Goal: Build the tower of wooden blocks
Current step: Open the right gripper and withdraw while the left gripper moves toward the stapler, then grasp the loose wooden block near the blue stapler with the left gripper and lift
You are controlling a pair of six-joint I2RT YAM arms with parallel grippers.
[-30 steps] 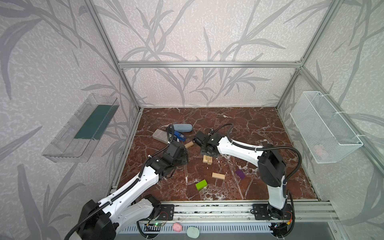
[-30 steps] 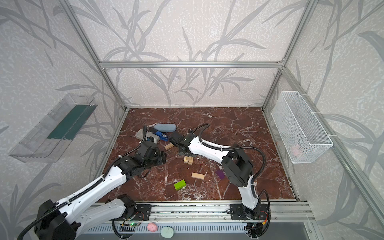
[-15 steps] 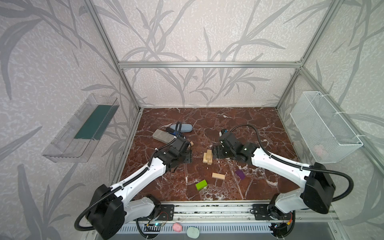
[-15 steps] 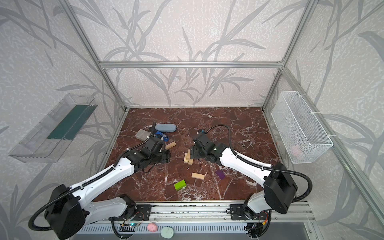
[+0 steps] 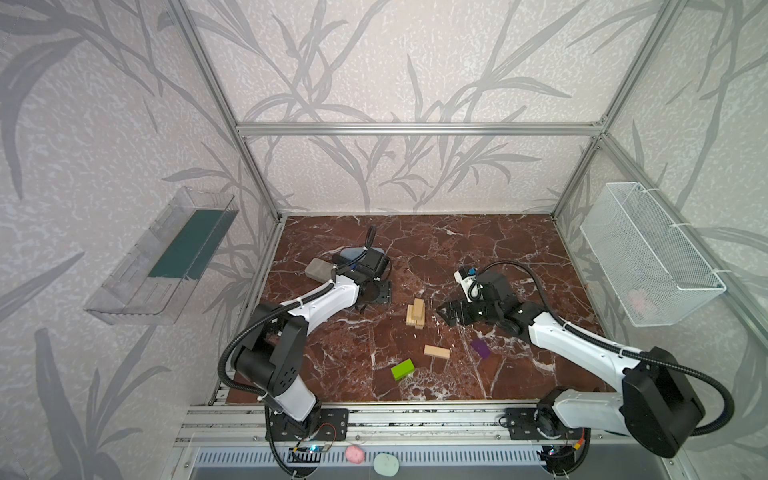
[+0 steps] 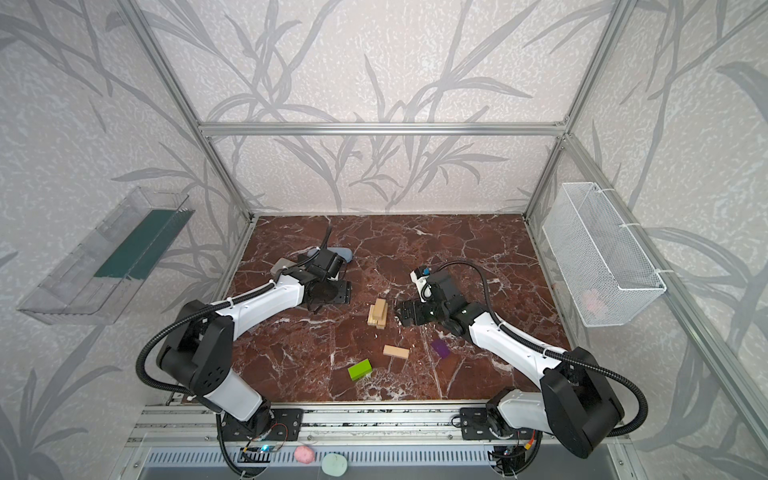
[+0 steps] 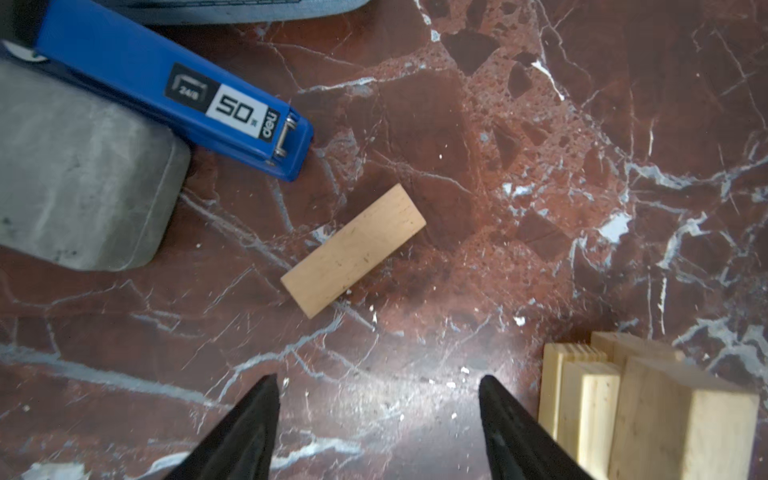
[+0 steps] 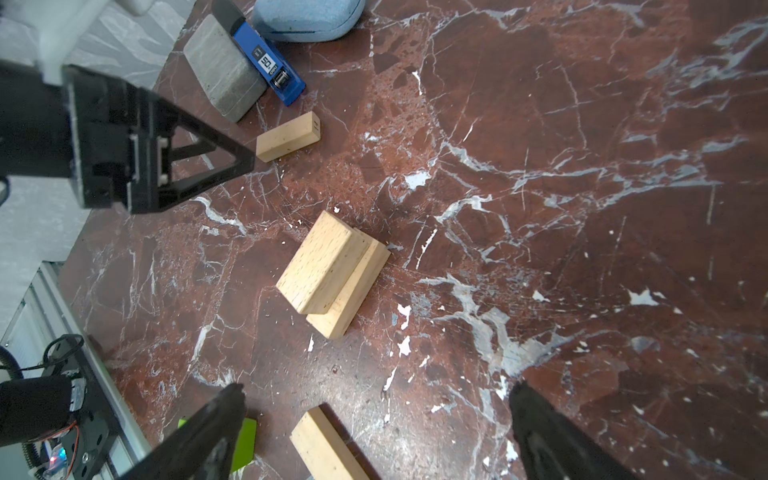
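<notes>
Left wrist view: we see a pale wood block [image 7: 353, 251] lying flat and diagonal on the marble table [image 7: 540, 124], ahead of the left gripper [image 7: 377, 380] and apart from it.
Step in hand: we judge that it is the reach for this block, to bring it to the tower [image 7: 648, 411].
How to do it well: we should turn the wrist until the jaws stand across the short width of the block. Then we come down over its middle and close only when both fingers [image 7: 249, 428] are beside the wood.
Care: the blue stapler [image 7: 174, 93] and the grey case [image 7: 79, 178] lie near one end of the block. The tower stands just beside one finger, so a wide swing could push it.
Tower place: in both top views the tower [image 5: 416, 313] is a small stack of pale blocks near the middle of the table, between the two arms.
Other bricks: a second pale block [image 5: 436, 351], the green brick [image 5: 402, 369] and the purple brick [image 5: 480, 348] lie loose on the table, apart from the tower.
Left gripper: the jaws are spread, with nothing between them, and they touch nothing.
Right gripper [image 8: 378, 386]: the jaws are very wide and empty, and they stand apart from the tower.
</notes>
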